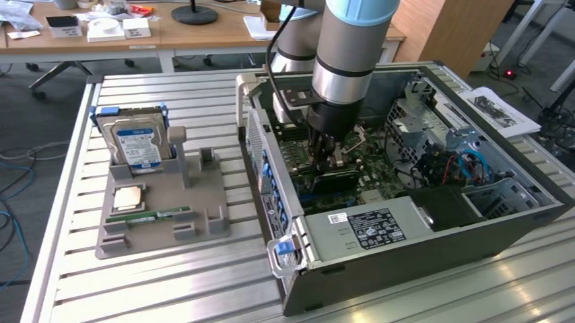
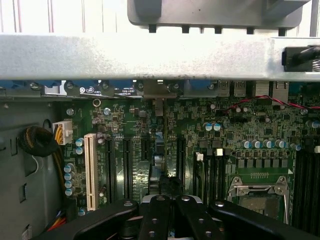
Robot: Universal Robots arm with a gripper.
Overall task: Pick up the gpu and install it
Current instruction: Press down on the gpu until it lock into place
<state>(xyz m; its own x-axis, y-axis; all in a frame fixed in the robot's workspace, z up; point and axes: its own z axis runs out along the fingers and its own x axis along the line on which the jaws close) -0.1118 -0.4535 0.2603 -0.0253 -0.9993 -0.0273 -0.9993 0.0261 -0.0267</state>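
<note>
No word, brand or number can be read for certain. In the exterior view's left half, the hard drive (image 1: 137, 145) standing in the grey holder (image 1: 161, 202) carries a blue and white label (image 1: 139, 148); its print is too small to make out. In the lower middle of that frame, the power supply (image 1: 378, 225) in the computer case (image 1: 404, 262) bears a black label (image 1: 373, 229) with fine white print and a small white sticker (image 1: 337, 217) beside it, both unreadable. At the right edge lies a printed sheet (image 1: 499, 111), also illegible. In the wrist view, a dark sticker (image 2: 107, 91) with a round white logo sits at the upper left of the motherboard (image 2: 200, 145); its text is not legible.
</note>
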